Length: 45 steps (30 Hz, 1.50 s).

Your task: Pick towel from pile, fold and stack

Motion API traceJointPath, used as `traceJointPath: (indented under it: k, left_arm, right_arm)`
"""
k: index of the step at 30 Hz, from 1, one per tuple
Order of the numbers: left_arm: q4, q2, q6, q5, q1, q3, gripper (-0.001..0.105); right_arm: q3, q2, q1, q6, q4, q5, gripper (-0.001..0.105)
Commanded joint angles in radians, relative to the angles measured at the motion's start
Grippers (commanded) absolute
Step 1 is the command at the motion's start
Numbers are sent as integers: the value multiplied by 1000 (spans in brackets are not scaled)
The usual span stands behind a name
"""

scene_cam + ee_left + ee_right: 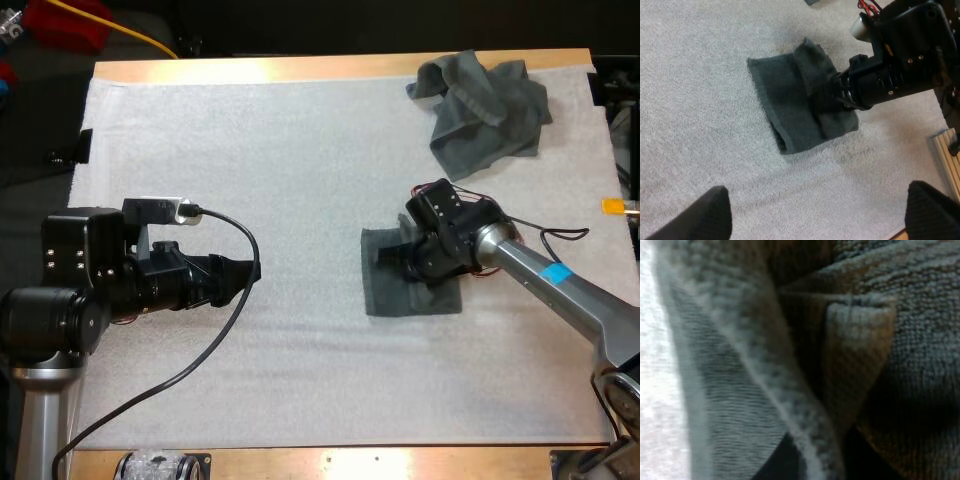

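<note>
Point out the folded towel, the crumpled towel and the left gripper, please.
folded towel (382, 295): high view, on its bare left part.
crumpled towel (485, 105): high view, on its middle folds.
left gripper (818, 192): left wrist view, midway between its open fingertips.

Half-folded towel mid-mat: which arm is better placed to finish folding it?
Right. The right hand is down on the towel, a flap bunched against it; the left hand hovers open over bare mat, apart from the towel.
</note>
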Motion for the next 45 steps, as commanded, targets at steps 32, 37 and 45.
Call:
traceJointPath:
  k: [32,37,45]
  left_arm:
    - [-3,-2,1,-7,-5,-3,69]
    - [-3,-2,1,-7,-5,-3,69]
    - [-3,-2,1,-7,-5,-3,69]
  right_arm:
    - [-7,-39,2,2,-116,-323,67]
    - [5,-36,8,35,-115,-362,67]
    - [6,-34,81,56,-117,-324,67]
